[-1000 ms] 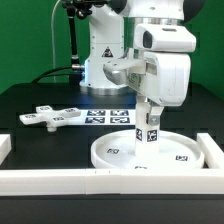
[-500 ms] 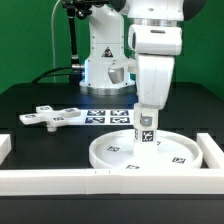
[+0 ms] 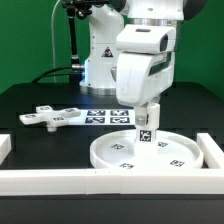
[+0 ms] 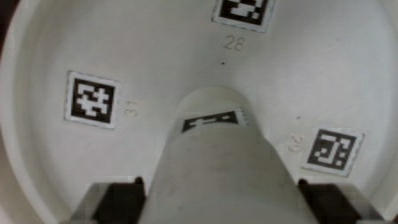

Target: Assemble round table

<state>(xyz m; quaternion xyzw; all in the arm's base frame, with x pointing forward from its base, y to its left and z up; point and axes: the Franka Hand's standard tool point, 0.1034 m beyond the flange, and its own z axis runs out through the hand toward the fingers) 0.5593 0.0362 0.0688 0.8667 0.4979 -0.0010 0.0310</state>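
The large white rimmed disc (image 3: 112, 156) lies on the black table, at the exterior view's right, with several square tags on it. The short white post (image 3: 146, 131) stands upright at the disc's middle and hides the hub. My gripper (image 3: 148, 113) is shut on the post's upper part from above. In the wrist view the post (image 4: 222, 150) runs down between my two black fingers (image 4: 121, 200) to the disc (image 4: 125, 40). The flat cross-shaped piece (image 3: 50, 116) lies apart, at the exterior view's left.
The marker board (image 3: 104, 117) lies flat behind the disc, in front of the arm's base. A long white rail (image 3: 50, 181) runs along the table's front edge. Another rail (image 3: 213, 152) borders the exterior view's right.
My hand has turned about its vertical axis while staying over the disc's middle. The post has turned with it. The grip has not changed.
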